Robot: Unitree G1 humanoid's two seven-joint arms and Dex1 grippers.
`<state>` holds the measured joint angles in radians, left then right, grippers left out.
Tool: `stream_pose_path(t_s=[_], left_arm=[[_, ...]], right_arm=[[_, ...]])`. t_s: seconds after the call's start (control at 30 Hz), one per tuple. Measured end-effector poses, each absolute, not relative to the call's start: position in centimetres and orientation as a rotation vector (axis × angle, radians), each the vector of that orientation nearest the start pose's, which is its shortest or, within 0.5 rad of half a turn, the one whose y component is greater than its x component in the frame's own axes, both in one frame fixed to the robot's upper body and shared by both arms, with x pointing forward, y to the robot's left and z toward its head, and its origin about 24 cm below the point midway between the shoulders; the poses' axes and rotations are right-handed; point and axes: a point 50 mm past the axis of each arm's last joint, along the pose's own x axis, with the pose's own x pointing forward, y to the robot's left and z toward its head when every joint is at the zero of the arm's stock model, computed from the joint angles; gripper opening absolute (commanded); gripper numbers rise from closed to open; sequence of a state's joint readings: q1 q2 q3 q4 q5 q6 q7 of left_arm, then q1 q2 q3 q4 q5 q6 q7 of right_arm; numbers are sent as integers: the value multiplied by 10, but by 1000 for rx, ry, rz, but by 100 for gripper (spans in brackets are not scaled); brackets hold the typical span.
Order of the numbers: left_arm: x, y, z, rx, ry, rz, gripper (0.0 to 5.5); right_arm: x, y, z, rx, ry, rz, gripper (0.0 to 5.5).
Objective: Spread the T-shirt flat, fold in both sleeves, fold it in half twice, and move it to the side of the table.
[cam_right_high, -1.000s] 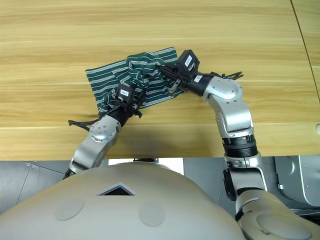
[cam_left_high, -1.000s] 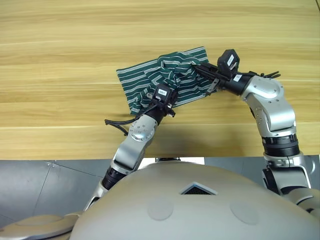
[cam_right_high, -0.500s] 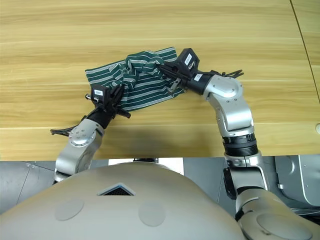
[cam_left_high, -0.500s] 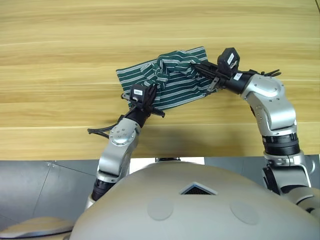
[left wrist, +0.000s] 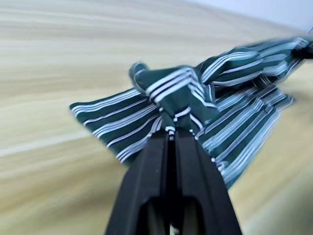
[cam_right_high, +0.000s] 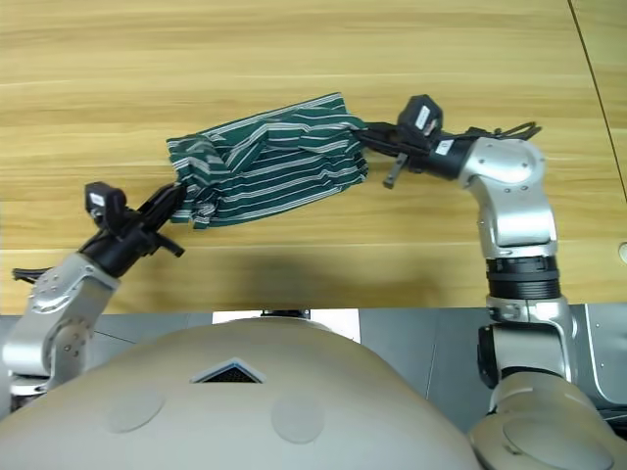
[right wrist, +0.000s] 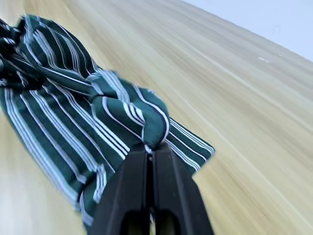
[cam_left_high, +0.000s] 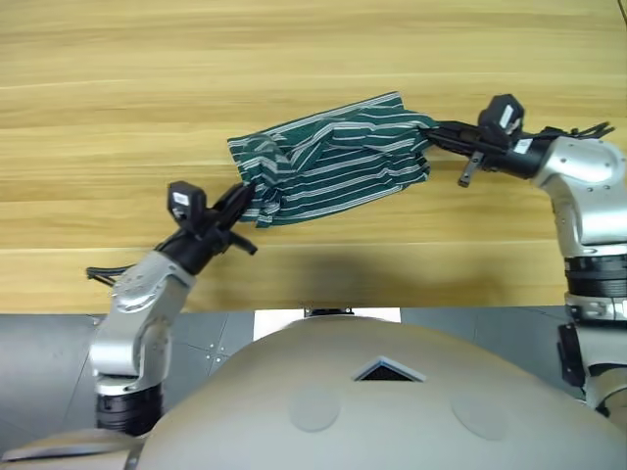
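The shirt (cam_left_high: 333, 162), green with white stripes, lies bunched and creased on the table (cam_left_high: 294, 59), stretched between the two arms and towards the near edge. The left gripper (cam_left_high: 245, 189) is pinched tight on a fold at the shirt's left end. The right gripper (cam_left_high: 432, 125) is clamped on a fold at its right end. The cloth peaks up at each grip.

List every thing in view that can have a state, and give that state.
T-shirt: creased and bunched, pulled out between both claws, not yet flat.
Left claw: shut on a fold at the T-shirt's left end.
Right claw: shut on a fold at the T-shirt's right end.
Table: bears the T-shirt.
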<state>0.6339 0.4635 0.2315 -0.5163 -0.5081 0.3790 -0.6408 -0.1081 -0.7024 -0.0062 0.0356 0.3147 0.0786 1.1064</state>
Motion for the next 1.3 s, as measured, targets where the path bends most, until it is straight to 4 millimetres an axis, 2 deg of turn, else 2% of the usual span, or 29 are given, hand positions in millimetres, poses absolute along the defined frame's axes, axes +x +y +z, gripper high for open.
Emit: stream_pose_path(t_s=[0.07,0.13,0.17,0.23,0.37,0.5,0.6,0.73,0.87,1.0,1.1,1.17,1.3], left_arm=[[104,256,48,-69,466,-514,3],[98,273,49,-32,462,-541,3],[97,277,47,-25,468,-543,22],[98,276,43,-10,474,-573,59],[95,261,32,-20,527,-686,109],[91,258,39,10,534,-817,169],[79,256,45,18,549,-926,213],[66,272,46,63,598,-969,276],[65,297,49,122,610,-904,276],[86,307,67,82,457,-861,276],[119,307,76,8,326,-780,276],[143,298,72,-59,308,-695,276],[172,275,68,-204,367,-659,276]], right_arm=[[240,-246,100,-394,178,1114,0],[227,-247,98,-407,177,1200,0],[223,-244,97,-408,177,1233,0],[221,-239,98,-413,166,1265,0],[217,-229,97,-429,171,1295,0],[209,-223,97,-432,173,1301,0],[204,-219,95,-438,181,1317,0],[202,-220,90,-460,216,1304,0],[202,-220,90,-464,218,1302,0],[201,-222,91,-482,230,1307,0],[199,-224,90,-494,244,1315,0],[198,-224,89,-495,247,1324,0],[196,-225,87,-496,258,1330,0]])
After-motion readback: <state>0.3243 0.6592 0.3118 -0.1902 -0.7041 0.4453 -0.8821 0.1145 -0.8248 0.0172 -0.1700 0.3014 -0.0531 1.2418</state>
